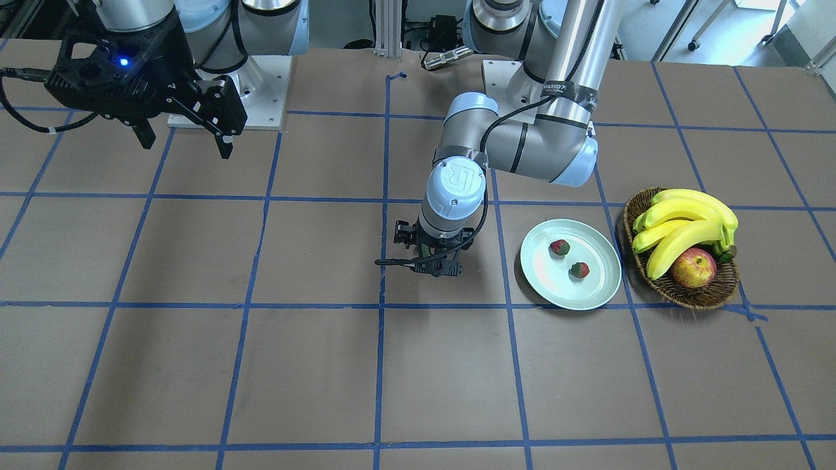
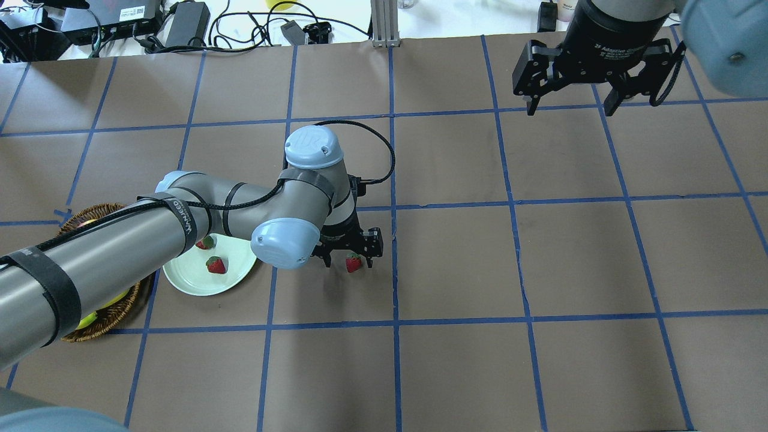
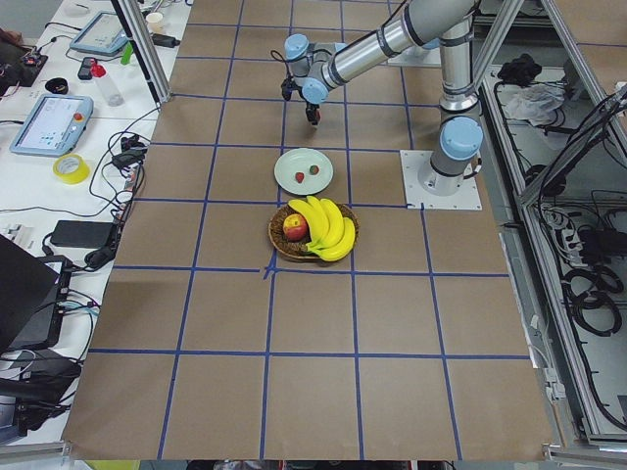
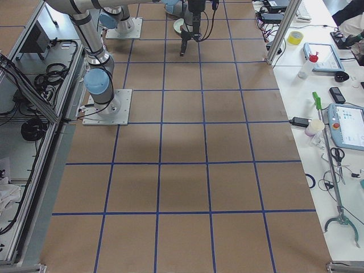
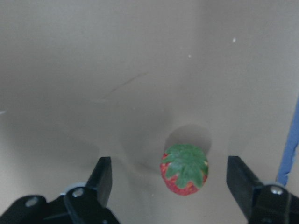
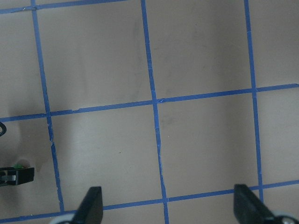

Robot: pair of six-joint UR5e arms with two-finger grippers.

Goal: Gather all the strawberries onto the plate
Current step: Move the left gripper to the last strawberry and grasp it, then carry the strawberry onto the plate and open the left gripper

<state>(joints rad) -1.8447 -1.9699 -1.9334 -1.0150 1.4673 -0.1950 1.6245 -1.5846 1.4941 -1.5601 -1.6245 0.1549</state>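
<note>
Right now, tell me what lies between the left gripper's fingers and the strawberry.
Bare table, in the left wrist view; the strawberry touches neither finger of the open left gripper.

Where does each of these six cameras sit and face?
Front-facing: across the table, facing the robot; left claw low beside the plate, right claw raised.
Overhead: behind the robot, looking forward and down; left arm crosses it.
Exterior left: table's left end, looking along it; left arm beyond the bananas.
Exterior right: table's right end; right arm nearest.
Left wrist: looking down on a strawberry between its open fingers.
Right wrist: looking down on the tape grid; its fingertips show.
Overhead and left wrist share that strawberry.
</note>
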